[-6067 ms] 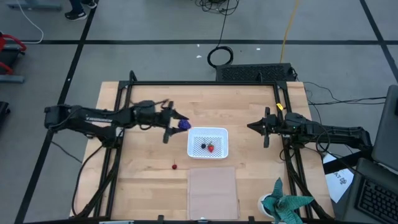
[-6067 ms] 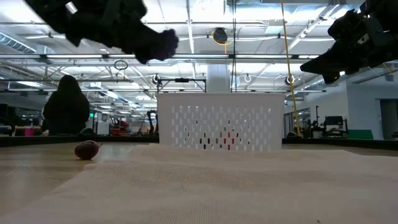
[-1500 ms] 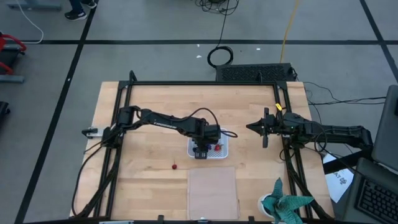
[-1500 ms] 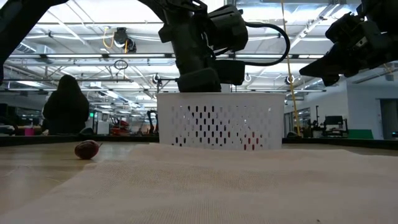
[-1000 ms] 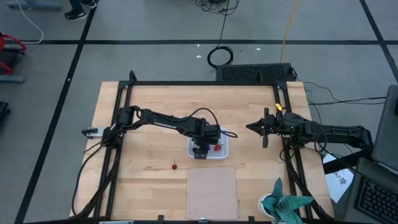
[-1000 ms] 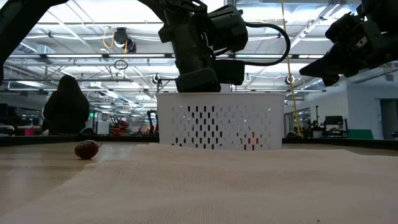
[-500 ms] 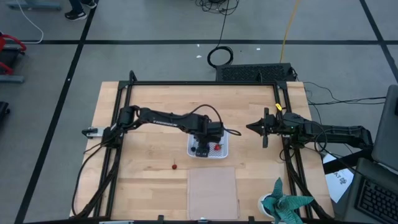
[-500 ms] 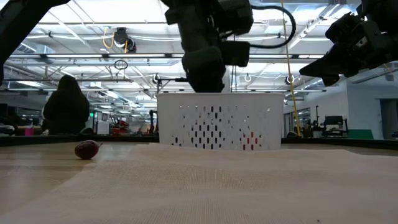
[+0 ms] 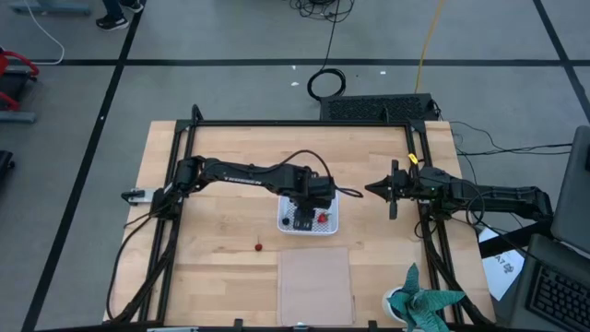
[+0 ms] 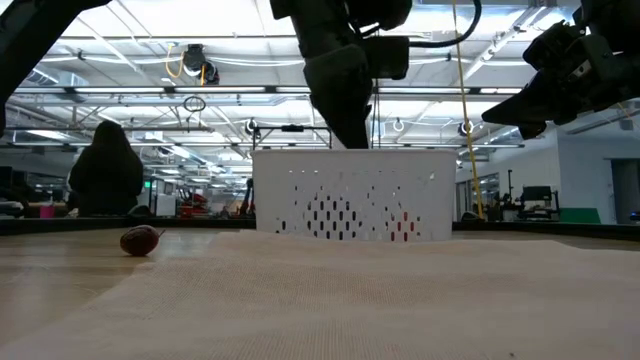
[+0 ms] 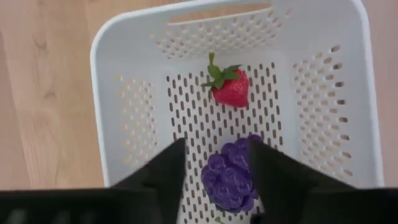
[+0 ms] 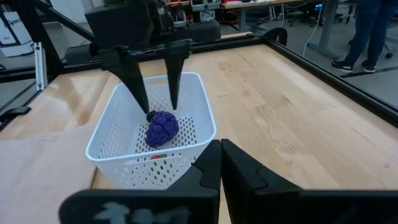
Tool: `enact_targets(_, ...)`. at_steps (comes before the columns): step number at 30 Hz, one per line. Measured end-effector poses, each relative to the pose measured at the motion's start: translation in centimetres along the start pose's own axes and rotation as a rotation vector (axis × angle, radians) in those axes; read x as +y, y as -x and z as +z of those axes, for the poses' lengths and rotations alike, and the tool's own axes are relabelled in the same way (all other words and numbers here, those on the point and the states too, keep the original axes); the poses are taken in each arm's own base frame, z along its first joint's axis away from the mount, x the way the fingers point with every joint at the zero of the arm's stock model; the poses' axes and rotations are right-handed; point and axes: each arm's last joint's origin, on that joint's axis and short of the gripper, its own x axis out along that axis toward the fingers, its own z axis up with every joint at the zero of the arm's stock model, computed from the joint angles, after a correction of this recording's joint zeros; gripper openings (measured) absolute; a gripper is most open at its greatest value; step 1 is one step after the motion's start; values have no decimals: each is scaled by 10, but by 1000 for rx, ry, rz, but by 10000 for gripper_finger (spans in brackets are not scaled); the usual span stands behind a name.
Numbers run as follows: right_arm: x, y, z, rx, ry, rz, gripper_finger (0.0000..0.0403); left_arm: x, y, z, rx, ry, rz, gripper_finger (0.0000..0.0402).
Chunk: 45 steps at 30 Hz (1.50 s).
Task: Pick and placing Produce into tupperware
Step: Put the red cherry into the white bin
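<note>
The white tupperware (image 9: 282, 225) (image 11: 99, 93) stands mid-table. On its perforated floor lie a purple grape bunch (image 11: 230, 180) (image 12: 161, 129), a red strawberry (image 11: 230, 87) (image 9: 322, 219) and a dark berry (image 12: 150, 116). My left gripper (image 11: 214, 158) (image 12: 160, 107) hangs open just above the grapes, fingers pointing steeply down and touching nothing. A small red cherry (image 9: 259, 246) (image 10: 140, 240) rests on the wood, left of the tub and nearer the front edge. My right gripper (image 9: 380, 189) (image 12: 221, 162) waits shut at the table's right side, level with the tub.
A flat pale tan panel (image 9: 315, 281) lies in front of the tub. A teal-and-white object (image 9: 419, 304) sits at the near right corner. Black frame rails (image 9: 175, 184) run along the table's sides. A person (image 10: 105, 170) sits in the room beyond.
My left gripper has moved across and down, from beside the tupperware to over it. The grape bunch it carried now lies on the tub floor.
</note>
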Motion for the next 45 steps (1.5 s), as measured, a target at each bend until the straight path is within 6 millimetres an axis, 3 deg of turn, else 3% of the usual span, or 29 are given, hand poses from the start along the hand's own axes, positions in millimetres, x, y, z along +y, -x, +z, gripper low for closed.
enact_targets(8,0,0,0,0,0,0,0,-1,-1,-1,4,-15,-5,12)
enact_targets(18,0,0,0,0,0,0,0,-4,-1,-1,5,-82,-10,32)
enact_targets(23,0,0,0,0,0,0,0,-4,7,0,-9,-123,26,10)
enact_targets(27,0,0,0,0,0,0,0,-5,34,3,-68,-168,70,6)
enact_targets(35,0,0,-1,6,18,0,0,-4,112,-4,-218,-150,191,2)
enact_targets(40,0,0,-1,8,19,-1,0,-16,163,-17,-315,-155,208,1)
enact_targets(45,0,0,-1,9,18,-1,0,-36,197,-48,-381,-156,304,1)
